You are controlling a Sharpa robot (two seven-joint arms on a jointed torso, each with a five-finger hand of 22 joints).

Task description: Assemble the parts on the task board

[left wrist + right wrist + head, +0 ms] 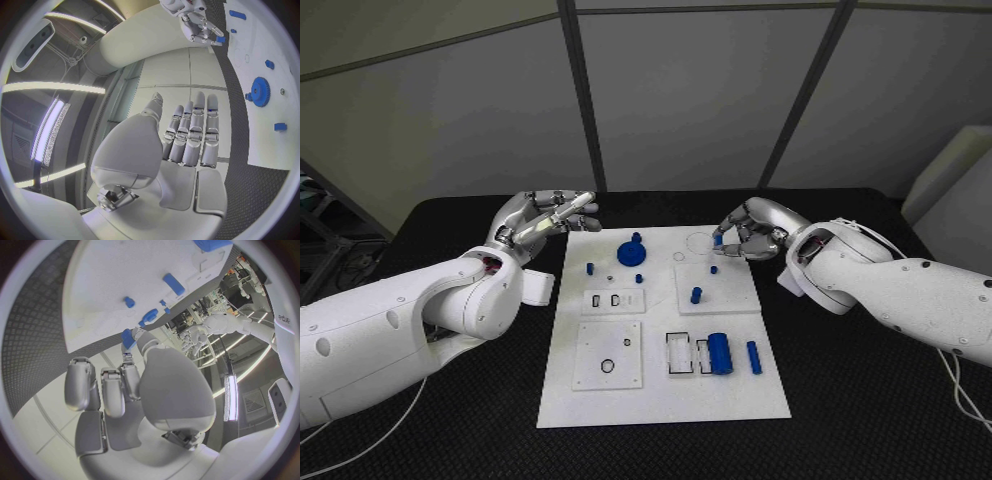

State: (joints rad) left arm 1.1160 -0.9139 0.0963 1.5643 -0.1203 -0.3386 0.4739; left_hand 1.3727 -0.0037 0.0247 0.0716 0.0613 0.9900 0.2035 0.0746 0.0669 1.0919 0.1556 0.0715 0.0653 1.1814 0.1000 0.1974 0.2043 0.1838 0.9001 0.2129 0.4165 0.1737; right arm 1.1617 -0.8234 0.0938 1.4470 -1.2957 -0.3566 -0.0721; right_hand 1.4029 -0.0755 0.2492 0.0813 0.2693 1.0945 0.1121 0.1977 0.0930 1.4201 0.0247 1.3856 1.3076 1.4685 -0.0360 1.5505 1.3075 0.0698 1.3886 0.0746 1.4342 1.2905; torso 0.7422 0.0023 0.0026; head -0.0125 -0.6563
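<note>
On black table: white task board; grey panel walls behind. Left hand partly open; right hand pinches blue part.

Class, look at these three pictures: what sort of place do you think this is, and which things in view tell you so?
Probably a robotics lab or test cell. A white task board with small blue parts sits on a black table, grey partition panels stand behind it, and the left hand and right hand work over it.

arms: glossy white rounded shells | left hand: silver metal fingers, segmented | right hand: silver, same build | palms behind the fingers: smooth white plates | thin white cable by right arm
</note>
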